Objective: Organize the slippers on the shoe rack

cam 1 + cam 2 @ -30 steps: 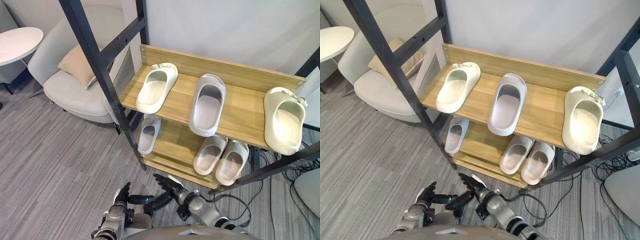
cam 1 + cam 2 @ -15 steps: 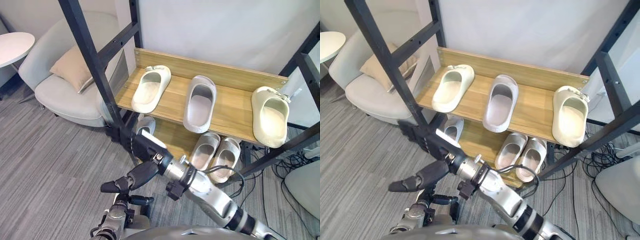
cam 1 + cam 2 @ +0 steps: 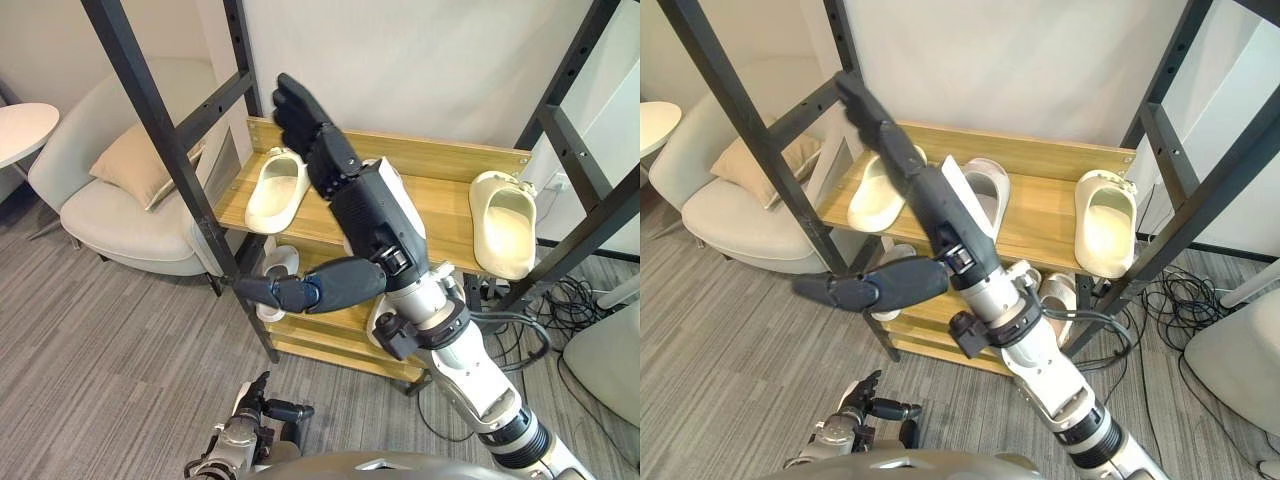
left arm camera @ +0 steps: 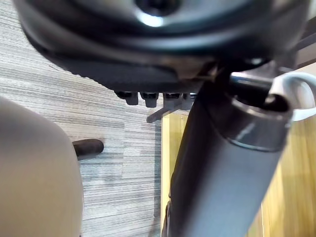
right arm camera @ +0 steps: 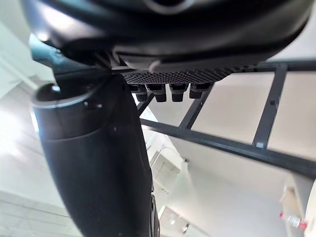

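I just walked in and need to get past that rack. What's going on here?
The robot is set to tidy slippers on the shoe rack. Its right hand is held up in front of the upper shelf, fingers straight, holding nothing. The left hand hangs low over the floor, also empty. On the upper shelf, the left cream slipper and the right cream slipper lie at opposite ends, with a grey slipper between them, partly behind the hand.

Silver-grey arm [image 3: 470, 372], black right hand [image 3: 372, 215], dark left hand [image 3: 268, 408]
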Controlling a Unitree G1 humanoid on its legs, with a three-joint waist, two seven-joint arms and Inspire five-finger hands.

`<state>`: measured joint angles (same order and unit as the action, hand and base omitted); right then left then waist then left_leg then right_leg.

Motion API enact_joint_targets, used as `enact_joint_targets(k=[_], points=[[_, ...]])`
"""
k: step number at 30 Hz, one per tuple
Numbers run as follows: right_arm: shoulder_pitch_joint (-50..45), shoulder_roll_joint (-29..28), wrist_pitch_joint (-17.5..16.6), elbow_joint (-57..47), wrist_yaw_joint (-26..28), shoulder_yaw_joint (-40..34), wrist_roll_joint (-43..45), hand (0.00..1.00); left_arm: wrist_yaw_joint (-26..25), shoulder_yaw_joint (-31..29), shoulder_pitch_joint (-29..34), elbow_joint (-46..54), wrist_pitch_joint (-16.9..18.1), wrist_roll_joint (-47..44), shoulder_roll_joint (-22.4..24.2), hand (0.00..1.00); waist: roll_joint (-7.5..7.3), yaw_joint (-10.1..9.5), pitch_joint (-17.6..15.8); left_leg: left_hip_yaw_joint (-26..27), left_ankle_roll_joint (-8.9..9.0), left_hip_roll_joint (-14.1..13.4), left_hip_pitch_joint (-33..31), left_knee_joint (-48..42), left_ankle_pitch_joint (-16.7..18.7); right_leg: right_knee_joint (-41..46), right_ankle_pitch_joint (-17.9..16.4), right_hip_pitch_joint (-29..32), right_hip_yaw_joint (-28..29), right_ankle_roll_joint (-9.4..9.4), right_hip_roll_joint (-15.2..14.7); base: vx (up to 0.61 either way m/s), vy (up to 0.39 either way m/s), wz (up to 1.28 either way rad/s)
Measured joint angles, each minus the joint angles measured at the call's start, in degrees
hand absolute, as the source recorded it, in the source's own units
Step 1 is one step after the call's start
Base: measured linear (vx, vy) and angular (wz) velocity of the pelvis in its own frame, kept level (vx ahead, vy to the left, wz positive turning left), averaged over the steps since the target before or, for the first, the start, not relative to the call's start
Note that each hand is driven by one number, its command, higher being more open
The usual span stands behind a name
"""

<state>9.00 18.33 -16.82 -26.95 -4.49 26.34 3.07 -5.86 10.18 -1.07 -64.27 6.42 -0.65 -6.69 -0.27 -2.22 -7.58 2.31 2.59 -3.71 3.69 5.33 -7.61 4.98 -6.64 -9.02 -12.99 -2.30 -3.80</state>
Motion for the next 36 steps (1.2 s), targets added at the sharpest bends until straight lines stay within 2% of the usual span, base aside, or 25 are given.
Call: enact_joint_targets(k=[3, 5, 9, 14, 19, 25, 31, 36], points=[[-1.3, 0.4, 0.0, -1.2, -3.0, -5.9, -5.2, 1.00, 0.0, 0.1, 0.1, 0.0, 0.0, 0.0, 0.1, 1.00, 0.18, 0.20, 0.1, 0.0, 0.11, -0.1, 0.0, 0.0, -0.1, 0.0, 0.0, 0.0, 0.0, 0.04, 0.2, -0.01, -0.022, 0.00], [-1.9, 1.5, 0.0, -2.1, -5.4, -10.5, -8.1, 1.00, 0.0, 0.1, 0.4, 0.0, 0.0, 0.1, 0.1, 1.00, 0.40, 1.00, 0.1, -0.1, 0.12, -0.2, 0.0, 0.0, -0.1, 0.0, 0.0, 0.0, 0.0, 0.04, 0.3, 0.00, 0.000, 0.00], [-3.5, 2.8, 0.1, -2.5, -7.7, -15.7, -14.2, 1.00, 0.1, 0.1, 0.9, 0.5, 0.0, 0.2, 0.1, 1.00, 0.46, 1.20, 0.1, -0.1, 0.13, -0.3, -0.1, 0.0, -0.1, 0.0, 0.0, 0.0, 0.0, 0.04, 0.5, 0.00, -0.008, 0.00], [-4.1, 2.8, 1.3, -1.0, -9.2, -18.3, -20.1, 1.00, 0.7, 0.1, 1.1, 1.1, 0.0, 0.3, 0.1, 1.00, 0.51, 1.41, 0.0, -0.2, 0.13, -0.3, -0.1, 0.0, -0.1, 0.0, 0.0, 0.0, 0.0, 0.04, 0.6, 0.00, 0.000, 0.00], [-4.1, 2.9, 4.3, 4.4, -9.6, -19.8, -23.5, 1.00, 1.3, 0.0, 1.8, 2.2, 0.0, 0.3, 0.0, 1.00, 0.49, 1.43, 0.0, -0.2, 0.13, -0.3, -0.2, 0.0, -0.1, 0.0, 0.0, 0.2, 0.1, 0.03, 0.5, 0.00, 0.000, 0.00], [-4.0, 4.2, 5.8, 10.7, -9.7, -20.5, -23.8, 1.00, 1.7, -0.4, 1.9, 2.2, 0.0, 0.3, 0.0, 1.00, 0.46, 1.42, 0.0, -0.2, 0.28, -0.1, -0.7, 0.0, 0.0, -0.3, 0.1, 0.4, 0.0, -0.06, 0.6, 0.00, 0.000, 0.00], [-3.5, 4.3, 8.9, 19.3, -9.6, -20.6, -24.3, 1.00, 2.5, -2.2, 2.0, 2.4, -0.2, 0.2, 0.1, 1.00, 0.33, 1.38, -0.2, -0.3, 0.35, 0.2, -2.1, -0.1, 0.3, -1.1, 0.2, 1.3, -0.2, -0.26, 0.4, 0.01, -0.002, 0.00], [-0.9, 4.3, 8.9, 20.6, -9.6, -20.6, -23.7, 1.00, 2.6, -2.7, 2.0, 2.8, -0.2, 0.2, 0.2, 1.00, 0.45, 1.48, -0.7, -0.5, 0.49, 0.2, -2.4, -0.3, 0.5, -1.7, 0.2, 1.3, -0.5, -0.28, 0.5, 0.00, -0.003, 0.01]])
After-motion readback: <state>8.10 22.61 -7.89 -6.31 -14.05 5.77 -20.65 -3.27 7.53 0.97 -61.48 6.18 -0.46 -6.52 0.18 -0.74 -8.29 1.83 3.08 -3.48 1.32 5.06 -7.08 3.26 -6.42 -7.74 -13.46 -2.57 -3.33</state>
